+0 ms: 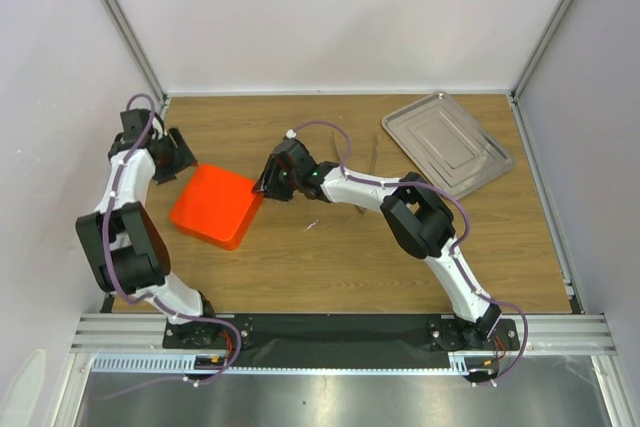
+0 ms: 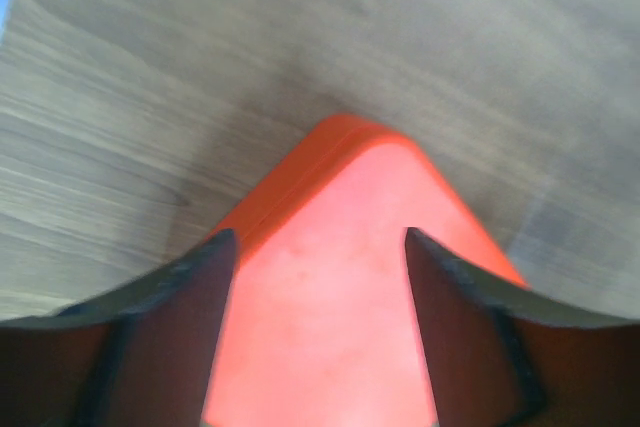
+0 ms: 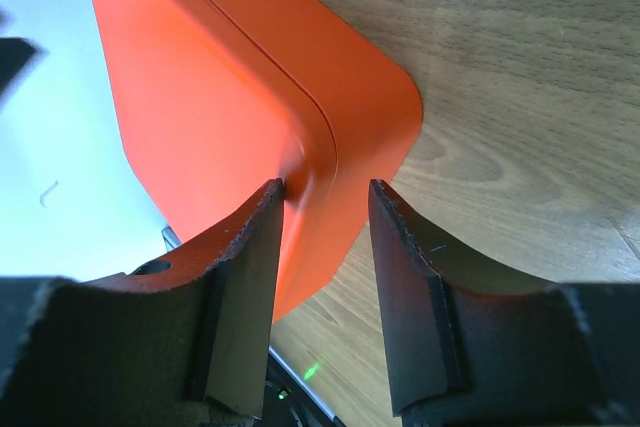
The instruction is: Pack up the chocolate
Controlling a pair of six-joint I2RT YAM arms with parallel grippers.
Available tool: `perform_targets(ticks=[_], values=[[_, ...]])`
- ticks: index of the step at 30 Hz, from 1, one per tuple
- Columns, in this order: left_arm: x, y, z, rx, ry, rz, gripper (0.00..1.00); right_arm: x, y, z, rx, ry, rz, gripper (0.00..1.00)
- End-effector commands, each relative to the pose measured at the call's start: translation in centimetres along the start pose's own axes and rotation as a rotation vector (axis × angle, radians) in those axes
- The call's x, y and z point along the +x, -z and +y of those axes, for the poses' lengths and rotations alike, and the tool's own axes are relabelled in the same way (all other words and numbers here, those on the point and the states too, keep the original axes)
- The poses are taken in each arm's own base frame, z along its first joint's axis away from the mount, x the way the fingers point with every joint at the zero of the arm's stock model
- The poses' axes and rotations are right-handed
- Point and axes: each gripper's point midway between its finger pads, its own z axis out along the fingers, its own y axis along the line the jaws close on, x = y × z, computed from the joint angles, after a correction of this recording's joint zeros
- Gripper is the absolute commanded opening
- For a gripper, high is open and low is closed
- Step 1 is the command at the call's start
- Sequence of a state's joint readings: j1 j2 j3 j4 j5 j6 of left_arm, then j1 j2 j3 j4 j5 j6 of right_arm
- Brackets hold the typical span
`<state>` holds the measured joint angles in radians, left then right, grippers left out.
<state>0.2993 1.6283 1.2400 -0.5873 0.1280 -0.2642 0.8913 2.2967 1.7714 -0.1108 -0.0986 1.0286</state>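
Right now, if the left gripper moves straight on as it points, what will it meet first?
Probably the orange box, whose corner lies ahead of the open left gripper; depth is unclear.

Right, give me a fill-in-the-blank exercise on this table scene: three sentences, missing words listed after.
1. The box on the wooden table is ___ in colour.
2. The metal tray lies on the ___ arm's side of the table.
3. The left tool and the right tool are each close to one of the box's ___.

Missing words: orange; right; corners.
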Motion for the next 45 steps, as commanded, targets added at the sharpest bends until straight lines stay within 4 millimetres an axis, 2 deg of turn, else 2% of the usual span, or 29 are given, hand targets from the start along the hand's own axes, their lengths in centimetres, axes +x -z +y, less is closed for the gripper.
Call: perform_targets(ticks=[1, 3, 4, 6, 7, 10, 13, 17, 19, 26, 29, 31, 33, 34, 37, 39, 41, 45], values=[[-4.1, 5.0, -1.9, 0.029, -0.02, -0.158, 0.69, -0.5, -0.6, 0.1, -0.013, 0.015, -0.014, 0.45], [-3.7, 5.2, -3.0, 0.092, -0.019, -0.148, 0.55, -0.6, -0.6, 0.3, -0.019, 0.014, -0.015, 0.45], [-3.0, 4.7, -3.3, 0.12, -0.016, -0.127, 0.43, -0.5, -0.7, 0.3, -0.022, 0.015, -0.013, 0.45], [-2.3, 3.9, -3.9, 0.162, -0.011, -0.095, 0.31, -0.8, -0.6, 0.4, -0.028, 0.011, -0.016, 0.45], [-1.4, 2.8, -3.7, 0.163, -0.005, -0.059, 0.22, -1.0, -0.5, 0.5, -0.032, 0.011, -0.018, 0.45], [-0.3, 0.8, -3.3, 0.163, 0.007, -0.018, 0.08, -1.1, -0.5, 0.4, -0.042, 0.009, -0.017, 0.45], [-0.2, -0.6, -3.2, 0.16, 0.016, -0.016, 0.01, -1.0, -0.5, 0.3, -0.057, 0.003, -0.015, 0.45], [0.6, -2.9, -2.3, 0.118, 0.019, 0.032, 0.0, -0.7, -0.6, 0.7, -0.096, 0.015, -0.01, 0.45], [0.6, -3.1, -2.5, 0.13, 0.016, 0.038, 0.0, -0.4, -0.5, 0.9, -0.123, 0.025, 0.003, 0.44], [-2.0, -0.3, -5.7, 0.271, 0.011, -0.023, 0.0, -0.5, -0.1, 1.4, -0.174, 0.03, 0.02, 0.43], [-2.2, -0.3, -5.8, 0.28, 0.025, -0.031, 0.0, -0.4, 0.0, 1.5, -0.179, 0.031, 0.022, 0.43], [-1.3, -1.5, -5.2, 0.256, 0.04, -0.013, 0.0, -0.2, -0.1, 1.4, -0.18, 0.029, 0.025, 0.43], [-0.4, -3.1, -3.6, 0.182, 0.051, 0.013, 0.0, -0.3, -0.2, 1.4, -0.188, 0.028, 0.027, 0.43], [0.8, -4.5, -2.8, 0.156, 0.062, 0.05, 0.0, -0.2, -0.3, 1.4, -0.19, 0.027, 0.027, 0.43], [2.2, -6.0, -1.7, 0.117, 0.068, 0.072, 0.0, 0.1, -0.6, 1.2, -0.197, 0.022, 0.04, 0.43], [2.1, -6.0, -1.3, 0.096, 0.065, 0.06, 0.0, 0.1, -0.7, 1.3, -0.207, 0.021, 0.041, 0.42], [1.0, -5.6, -1.0, 0.071, 0.066, 0.035, 0.0, 0.4, -0.8, 1.5, -0.224, 0.016, 0.05, 0.41], [-1.7, -3.3, -1.5, 0.069, 0.067, -0.035, 0.0, 0.6, -0.9, 2.1, -0.246, 0.02, 0.053, 0.41]])
